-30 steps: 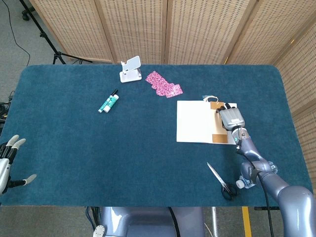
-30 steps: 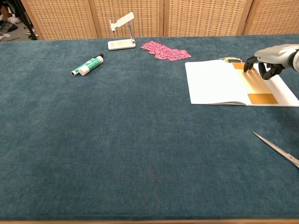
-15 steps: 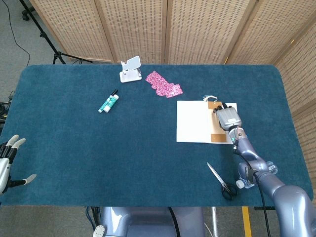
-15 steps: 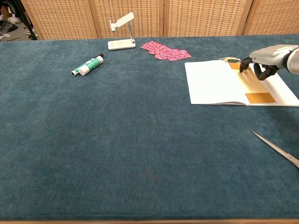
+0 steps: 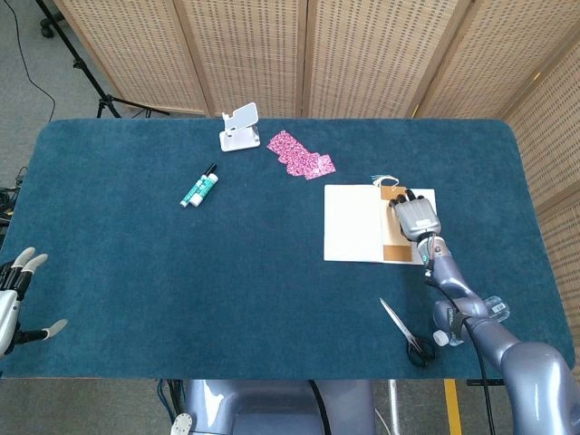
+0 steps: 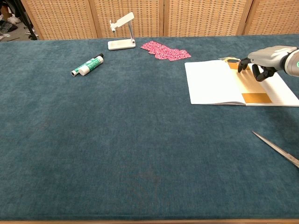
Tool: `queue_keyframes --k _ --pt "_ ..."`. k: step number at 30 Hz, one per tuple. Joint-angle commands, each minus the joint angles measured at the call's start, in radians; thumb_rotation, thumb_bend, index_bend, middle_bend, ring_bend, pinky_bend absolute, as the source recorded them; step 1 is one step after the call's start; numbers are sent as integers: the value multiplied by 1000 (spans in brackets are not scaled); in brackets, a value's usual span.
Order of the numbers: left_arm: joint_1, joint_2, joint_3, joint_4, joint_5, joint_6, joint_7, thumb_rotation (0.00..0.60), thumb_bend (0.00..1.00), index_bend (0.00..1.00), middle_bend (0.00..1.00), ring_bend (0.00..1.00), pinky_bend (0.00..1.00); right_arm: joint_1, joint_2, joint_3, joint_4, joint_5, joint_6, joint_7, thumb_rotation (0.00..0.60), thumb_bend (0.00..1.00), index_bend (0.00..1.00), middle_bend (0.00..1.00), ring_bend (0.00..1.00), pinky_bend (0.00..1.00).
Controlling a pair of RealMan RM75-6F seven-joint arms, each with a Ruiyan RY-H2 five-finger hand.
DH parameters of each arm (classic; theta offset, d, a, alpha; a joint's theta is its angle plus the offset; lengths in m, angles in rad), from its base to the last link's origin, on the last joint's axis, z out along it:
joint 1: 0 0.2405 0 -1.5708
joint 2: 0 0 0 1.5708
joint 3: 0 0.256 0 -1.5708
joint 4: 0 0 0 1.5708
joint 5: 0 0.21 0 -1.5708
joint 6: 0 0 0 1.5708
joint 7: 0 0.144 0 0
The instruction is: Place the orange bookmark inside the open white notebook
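The open white notebook (image 5: 358, 222) (image 6: 212, 81) lies flat on the right side of the blue table. The orange bookmark (image 5: 395, 248) (image 6: 254, 98) lies lengthwise on the notebook's right-hand page, with its tassel at the far edge. My right hand (image 5: 414, 216) (image 6: 264, 57) is over the bookmark's far half, fingers curled down onto it and holding it against the page. That half of the bookmark is partly hidden under the hand. My left hand (image 5: 14, 294) hangs off the table's near left corner, fingers spread and holding nothing.
Scissors (image 5: 408, 333) (image 6: 278, 149) lie near the front edge, right of centre. A green and white tube (image 5: 198, 187) (image 6: 87, 65), a white phone stand (image 5: 239, 127) (image 6: 122, 32) and pink patterned pieces (image 5: 300, 155) (image 6: 166, 51) sit toward the back.
My right hand has slid a little to the left across the page, and the orange bookmark has shifted left with it. The left hand has stayed put.
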Motion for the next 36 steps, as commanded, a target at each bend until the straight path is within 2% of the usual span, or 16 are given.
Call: queue_keyframes --k 1,16,36 --pt "0 1 1 0 2 0 -1 600 0 0 0 0 0 -9 1 13 -24 32 12 -35 600 1000 221 193 79 234" --pt "5 6 3 3 9 7 -18 600 0 0 0 0 0 -14 -6 27 -85 134 34 -173 600 1000 221 193 79 234" --pt "3 5 4 2 10 6 -14 600 0 0 0 0 0 -18 13 32 -132 201 68 -246 600 1000 221 192 77 234"
